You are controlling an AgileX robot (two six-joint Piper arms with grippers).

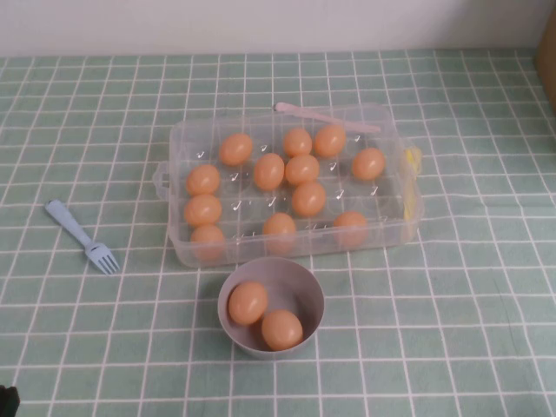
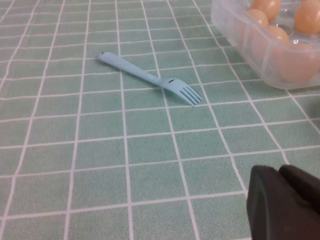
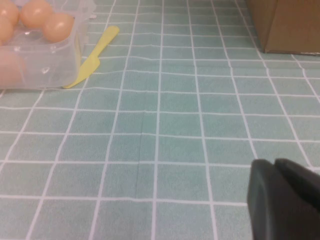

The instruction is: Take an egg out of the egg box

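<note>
The clear egg box [image 1: 178,143] lies open in the middle of the table, with several orange-brown eggs in its cells, one near the centre [image 1: 268,171]. A corner of the box shows in the left wrist view [image 2: 235,30] and in the right wrist view [image 3: 45,65]. My left gripper [image 2: 280,169] is shut and empty, low over the cloth near the table's front left, well away from the box. My right gripper [image 3: 275,162] is shut and empty, to the box's right, outside the high view.
A greyish bowl [image 1: 300,271] in front of the box holds two eggs [image 1: 248,302]. A blue fork [image 1: 82,236] lies left of the box. A pink utensil [image 1: 326,118] lies behind the box. A yellow knife-like piece [image 3: 92,55] lies by its right side. A brown box [image 3: 285,25] stands far right.
</note>
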